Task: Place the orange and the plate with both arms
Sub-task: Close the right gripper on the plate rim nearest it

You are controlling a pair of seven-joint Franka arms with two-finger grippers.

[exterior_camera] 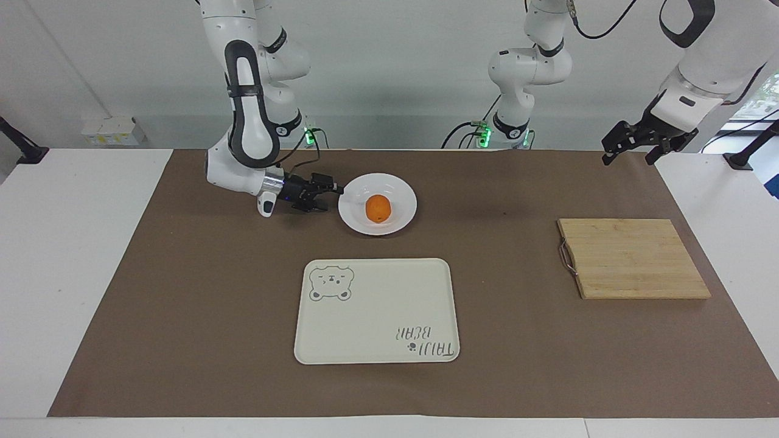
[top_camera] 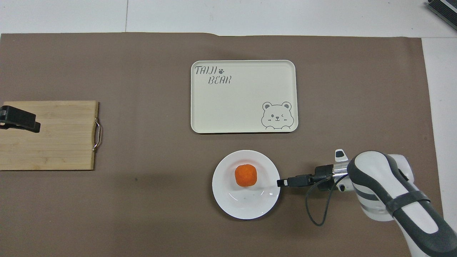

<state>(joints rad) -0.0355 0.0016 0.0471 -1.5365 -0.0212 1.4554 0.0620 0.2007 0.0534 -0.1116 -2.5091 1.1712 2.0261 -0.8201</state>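
Note:
The orange (exterior_camera: 378,208) lies in the white plate (exterior_camera: 403,186) at mid table, on the robots' side of the tray. My right gripper (exterior_camera: 331,198) is low and level, open, with its fingertips at the plate's rim on the right arm's end. In the overhead view the right gripper (top_camera: 282,182) meets the rim of the plate (top_camera: 250,208) beside the orange (top_camera: 246,175). My left gripper (exterior_camera: 630,152) is open and empty, raised high at the left arm's end; the overhead view shows the left gripper (top_camera: 26,123) over the cutting board.
A cream tray with a bear drawing (exterior_camera: 377,310) lies farther from the robots than the plate. A wooden cutting board (exterior_camera: 633,258) with a metal handle lies toward the left arm's end. A brown mat (exterior_camera: 182,304) covers the table.

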